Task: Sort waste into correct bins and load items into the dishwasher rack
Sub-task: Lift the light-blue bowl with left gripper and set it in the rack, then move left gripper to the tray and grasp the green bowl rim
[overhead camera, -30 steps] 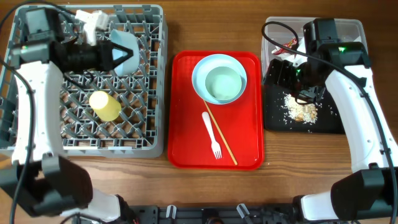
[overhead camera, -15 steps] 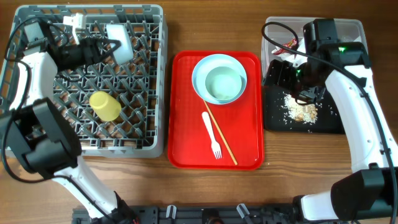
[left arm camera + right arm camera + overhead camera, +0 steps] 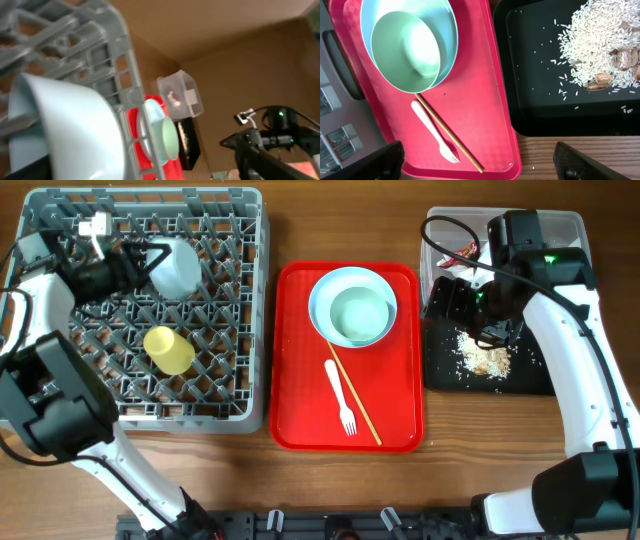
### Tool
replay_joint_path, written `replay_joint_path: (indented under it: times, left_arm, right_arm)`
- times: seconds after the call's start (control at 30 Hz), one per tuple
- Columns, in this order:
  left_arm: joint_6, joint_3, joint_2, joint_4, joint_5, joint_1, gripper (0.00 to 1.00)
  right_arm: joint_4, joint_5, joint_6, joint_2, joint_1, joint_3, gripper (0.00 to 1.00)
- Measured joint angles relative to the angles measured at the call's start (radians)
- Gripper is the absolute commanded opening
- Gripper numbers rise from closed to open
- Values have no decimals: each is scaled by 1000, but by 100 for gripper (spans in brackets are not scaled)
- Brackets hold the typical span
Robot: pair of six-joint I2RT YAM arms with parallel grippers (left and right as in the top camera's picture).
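Overhead, the left fingers point(image 3: 138, 264) are open beside a mint bowl point(image 3: 178, 268) in the rack's point(image 3: 240, 330) back rows. Left wrist: bowl rim beside lattice wall. Right wrist: the 2 right fingers point(image 3: 480, 162) hang spread, empty, above the black tray's edge.

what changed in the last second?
The left gripper swung left and drew the bowl leftward over the rack, turning it so its pale outside now faces up. The grip has let go. Unchanged: the right gripper, open; the cup in the rack; everything on the red tray.
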Motion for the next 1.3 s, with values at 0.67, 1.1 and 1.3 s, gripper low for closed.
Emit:
replay_joint_path:
  times: [0.67, 1.1, 1.3]
  left_arm:
    - [-24, 0, -158, -137, -395, 110, 100]
    - [-156, 0, -366, -146, -734, -288, 100]
    - [-183, 0, -364, -114, -840, -584, 100]
  right_arm:
    - [-5, 1, 0, 0, 0, 0, 98]
    - [-19, 52, 4, 0, -90, 0, 100]
    - [-26, 51, -3, 0, -136, 0, 100]
